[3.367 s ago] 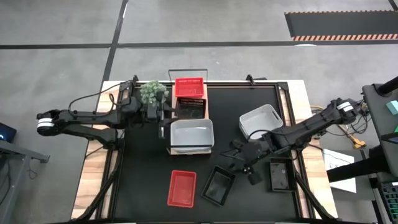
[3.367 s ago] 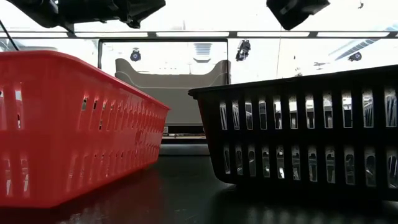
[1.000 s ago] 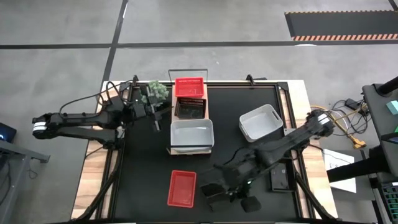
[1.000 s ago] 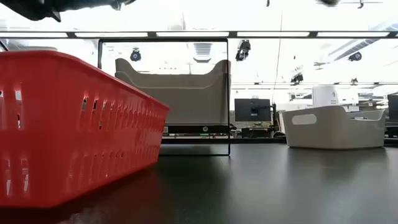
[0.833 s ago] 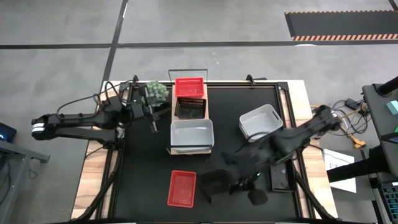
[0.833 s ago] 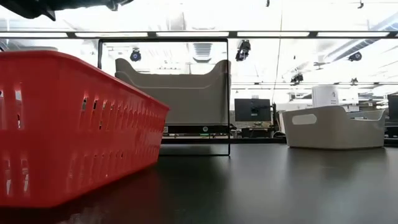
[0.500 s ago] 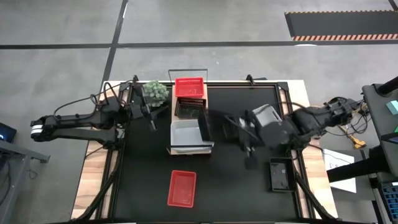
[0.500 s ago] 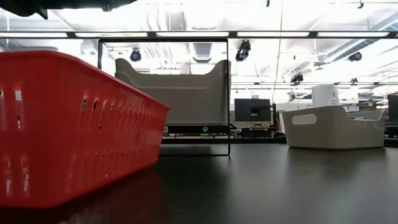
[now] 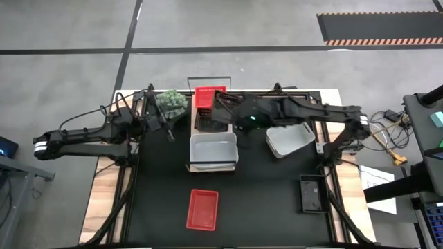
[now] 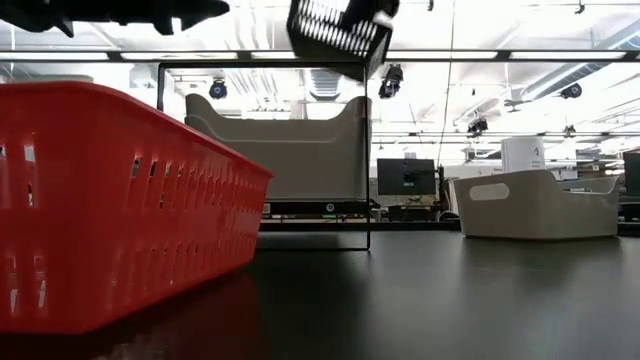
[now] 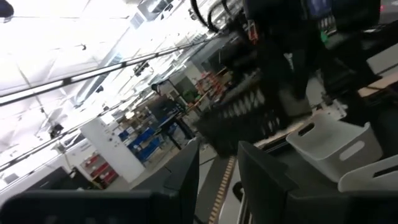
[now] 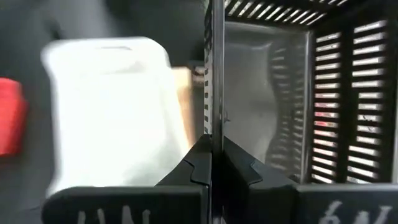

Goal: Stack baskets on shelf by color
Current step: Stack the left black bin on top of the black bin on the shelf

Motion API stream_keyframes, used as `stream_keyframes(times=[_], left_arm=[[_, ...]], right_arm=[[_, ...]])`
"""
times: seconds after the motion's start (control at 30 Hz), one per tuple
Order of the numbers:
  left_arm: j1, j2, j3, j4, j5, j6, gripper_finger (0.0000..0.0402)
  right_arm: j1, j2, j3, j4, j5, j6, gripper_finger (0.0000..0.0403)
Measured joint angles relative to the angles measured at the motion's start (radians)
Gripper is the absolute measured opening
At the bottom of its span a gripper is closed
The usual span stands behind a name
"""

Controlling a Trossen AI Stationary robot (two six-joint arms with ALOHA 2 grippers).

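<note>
Sorting partly done — black basket in transit.
Right gripper (image 12: 211, 158) jaws pinch black basket (image 10: 335, 30) over shelf (image 9: 196, 128); left jaws part-spread; red basket (image 9: 202, 209) — others — remain on table (image 9: 263, 187).

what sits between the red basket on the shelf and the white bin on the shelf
In the high view, a black slotted basket sits on the wooden shelf between the red plastic basket and the white plastic bin.

Red baskets (image 9: 203, 209), white baskets (image 9: 213, 149), a slatted black basket (image 10: 336, 30), green plant (image 9: 171, 102), black tabletop (image 9: 259, 194).
</note>
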Motion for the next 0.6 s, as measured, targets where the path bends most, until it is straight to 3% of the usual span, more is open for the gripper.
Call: stream_keyframes(times=[0.3,0.6], left_arm=[[0.068,-0.016,-0.03,0.004,0.0,0.019,0.0096],[0.1,0.004,-0.033,-0.003,0.0,0.016,0.0096]], right_arm=[[-0.121,0.18,0.01,0.04,0.006,-0.11,0.0008],[-0.124,0.324,0.179,-0.007,-0.003,-0.074,0.0008]])
